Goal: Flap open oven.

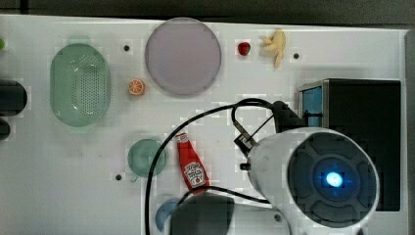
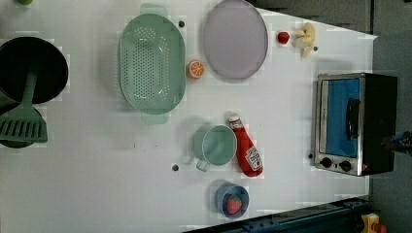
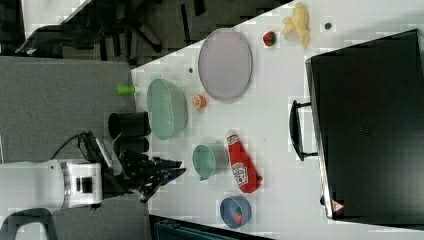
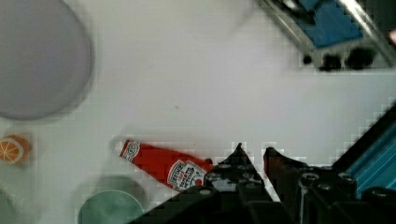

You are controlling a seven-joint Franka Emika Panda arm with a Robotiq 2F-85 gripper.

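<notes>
The oven (image 2: 353,124), a boxy metal one with a blue glass door and a bar handle (image 2: 353,118), stands closed at the left view's right on the white surface (image 2: 97,160). The gripper (image 4: 252,151) hovers with its fingers (image 4: 239,156) nearly together, holding nothing, above a red plastic ketchup bottle (image 4: 163,164) lying beside a round green cup (image 2: 216,145).

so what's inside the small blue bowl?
One red strawberry lies in the blue bowl, seen in the left view and the right view. Whatever might sit beneath the strawberry is covered by it.
</notes>
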